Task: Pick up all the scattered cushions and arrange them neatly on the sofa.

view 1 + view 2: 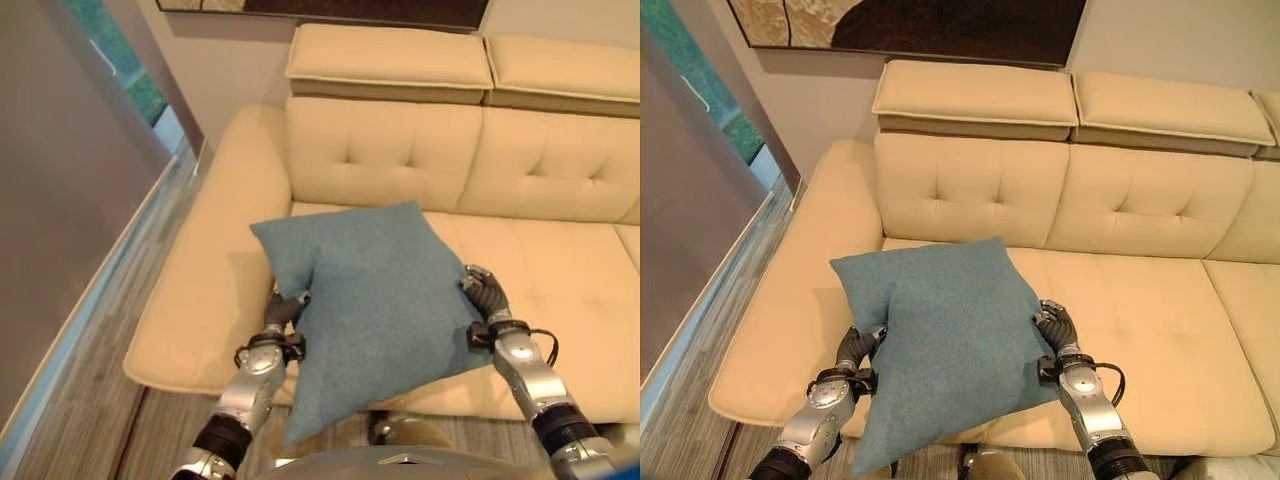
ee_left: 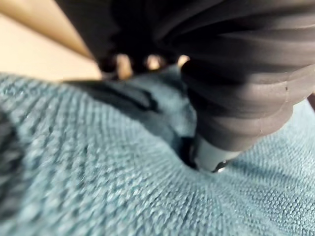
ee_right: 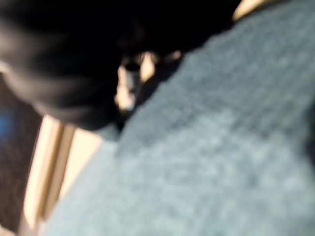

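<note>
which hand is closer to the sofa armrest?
Left. The left hand grips the blue cushion's edge on the armrest side; the right hand grips the opposite edge, over the seat.

Cushion (image 1: 940, 340): square, teal-blue woven fabric, plump, corners pointed. Held between the left hand (image 1: 854, 352) and the right hand (image 1: 1058, 328) at its two side edges, tilted, its upper corner over the seat and its lower corner hanging past the front edge of the sofa (image 1: 1140, 300). Sofa: cream, tufted back, two raised headrests.
</note>
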{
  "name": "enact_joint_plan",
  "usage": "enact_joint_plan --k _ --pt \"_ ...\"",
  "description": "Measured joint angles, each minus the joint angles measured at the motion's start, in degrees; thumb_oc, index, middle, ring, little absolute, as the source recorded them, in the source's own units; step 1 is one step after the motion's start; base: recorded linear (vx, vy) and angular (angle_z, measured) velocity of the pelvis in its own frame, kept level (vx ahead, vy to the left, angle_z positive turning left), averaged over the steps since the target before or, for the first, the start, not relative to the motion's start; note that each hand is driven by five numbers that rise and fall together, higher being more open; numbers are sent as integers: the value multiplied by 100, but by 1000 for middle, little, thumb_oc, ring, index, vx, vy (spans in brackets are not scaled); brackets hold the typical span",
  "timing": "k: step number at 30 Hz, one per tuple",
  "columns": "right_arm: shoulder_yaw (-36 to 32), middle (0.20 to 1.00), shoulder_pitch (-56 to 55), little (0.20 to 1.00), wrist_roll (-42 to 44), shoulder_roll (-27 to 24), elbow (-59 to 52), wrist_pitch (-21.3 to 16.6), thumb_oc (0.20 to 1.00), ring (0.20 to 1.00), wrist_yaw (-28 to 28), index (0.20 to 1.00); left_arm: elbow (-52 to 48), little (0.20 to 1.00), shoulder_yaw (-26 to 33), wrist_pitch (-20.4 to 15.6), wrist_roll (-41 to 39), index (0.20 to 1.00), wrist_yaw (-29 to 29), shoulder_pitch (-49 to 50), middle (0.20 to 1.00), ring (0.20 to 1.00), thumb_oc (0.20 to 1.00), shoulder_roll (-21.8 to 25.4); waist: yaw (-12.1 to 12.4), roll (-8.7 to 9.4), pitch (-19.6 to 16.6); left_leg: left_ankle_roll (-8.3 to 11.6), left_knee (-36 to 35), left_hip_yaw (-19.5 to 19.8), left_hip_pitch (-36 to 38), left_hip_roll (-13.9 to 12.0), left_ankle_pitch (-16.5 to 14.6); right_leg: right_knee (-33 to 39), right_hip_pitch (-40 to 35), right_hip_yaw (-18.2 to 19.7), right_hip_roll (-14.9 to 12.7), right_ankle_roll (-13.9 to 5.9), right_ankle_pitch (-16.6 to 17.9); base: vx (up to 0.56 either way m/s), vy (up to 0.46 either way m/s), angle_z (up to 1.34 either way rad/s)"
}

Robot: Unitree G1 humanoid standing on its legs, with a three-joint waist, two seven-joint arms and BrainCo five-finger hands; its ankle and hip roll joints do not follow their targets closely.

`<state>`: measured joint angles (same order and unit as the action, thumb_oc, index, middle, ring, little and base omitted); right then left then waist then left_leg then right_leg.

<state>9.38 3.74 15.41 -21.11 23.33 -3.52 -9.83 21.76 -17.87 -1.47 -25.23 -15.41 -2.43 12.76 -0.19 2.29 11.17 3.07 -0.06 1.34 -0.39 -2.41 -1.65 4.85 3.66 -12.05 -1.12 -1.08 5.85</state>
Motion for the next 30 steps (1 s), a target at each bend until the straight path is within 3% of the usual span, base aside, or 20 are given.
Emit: enact_joint_plan --k 3,7,10,13,16,21,26,28,30 --pt "25 200 -93 200 -2 93 -3 4 200 200 -17 200 -5 200 -61 18 2 200 -21 -36 200 200 200 176 -51 120 57 -97 -98 -96 44 87 102 28 55 211 -13 -74 106 68 77 -33" --pt "9 200 -125 200 1 167 -5 4 200 200 -133 200 -46 200 -84 13 14 200 -26 -222 200 200 200 246 -120 135 55 -177 -474 -298 158 162 272 36 240 474 -81 -104 174 65 81 -36" --pt "197 200 28 200 -47 277 -12 2 200 200 -335 200 -45 200 -120 12 255 200 -245 -660 200 200 200 430 -232 134 55 -310 -520 -781 87 292 320 52 554 909 -144 -210 249 -52 113 -73" --pt "288 200 359 200 -113 271 -12 1 200 200 -429 200 -27 200 -59 -1 409 200 -406 -980 200 200 200 491 -242 94 89 -382 -518 -1049 -141 304 333 36 844 955 -194 -297 334 -163 36 -43" --pt "554 200 895 200 -270 152 28 7 200 200 -684 200 274 200 -143 -88 414 200 -733 -1587 200 200 200 460 -243 139 101 -412 -311 -1159 -648 401 307 -54 1378 1167 -241 -182 695 -100 1 -15" --pt "908 200 2467 200 -324 -217 462 19 200 200 -1025 200 1135 200 -217 -118 385 200 -1131 -3085 200 200 200 596 -318 117 354 -417 14 -1142 -1360 456 291 -41 1923 1211 -289 -107 851 -39 3 0" --pt "922 200 4058 200 -325 -545 1042 29 200 200 -1434 200 1423 200 -296 -246 332 200 -1448 -4422 200 200 200 750 -303 -28 642 -373 224 -957 -1983 461 312 -41 2379 1101 -326 -114 870 7 18 16" --pt "932 200 4364 200 -322 -628 1063 27 200 200 -1554 200 1596 200 -366 -312 331 200 -1484 -4737 200 200 200 792 -268 -103 718 -357 225 -888 -2077 455 328 -35 2446 1053 -309 -29 936 26 17 11" --pt "1057 200 4853 200 -312 -629 1307 32 200 200 -1734 200 2241 200 -573 -308 329 200 -1495 -5454 200 200 200 816 -272 -144 743 -339 216 -784 -2242 435 341 19 2547 961 -311 -22 938 26 21 17"
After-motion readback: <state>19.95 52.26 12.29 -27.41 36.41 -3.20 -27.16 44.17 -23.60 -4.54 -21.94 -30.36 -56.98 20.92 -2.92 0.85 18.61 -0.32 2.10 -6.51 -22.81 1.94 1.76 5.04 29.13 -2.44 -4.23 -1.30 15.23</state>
